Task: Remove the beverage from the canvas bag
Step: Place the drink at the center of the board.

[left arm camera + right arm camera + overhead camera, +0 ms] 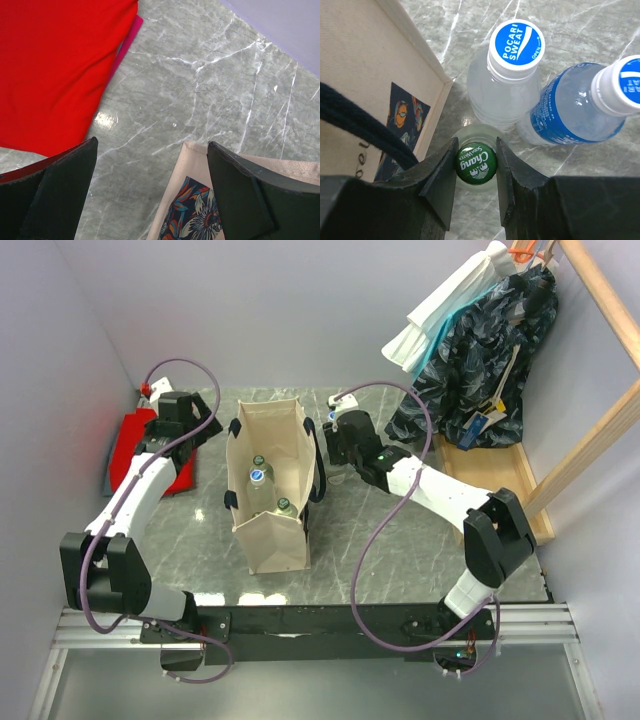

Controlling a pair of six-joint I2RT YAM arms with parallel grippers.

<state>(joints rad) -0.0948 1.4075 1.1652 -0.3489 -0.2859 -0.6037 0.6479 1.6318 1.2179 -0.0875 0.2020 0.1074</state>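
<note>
On my left a red cloth [50, 70] lies flat on the grey marble table [400, 550], with a pink edge [127, 42] showing from under it. Far right, a white garment [450, 300] and a dark leaf-print one [480, 360] hang on a wooden rack [600, 430].

Soft, even light from above fell on the marble table [325, 570], casting only faint shadows beside the canvas bag [275, 540]. Small glare patches shone on the polished stone in both wrist views. The red cloth [50, 65] looked saturated and flat, its folds lost. The green-capped bottle [475, 163] was sharp, while the black fingers [440, 185] flanking it were dark, featureless and slightly soft.
</note>
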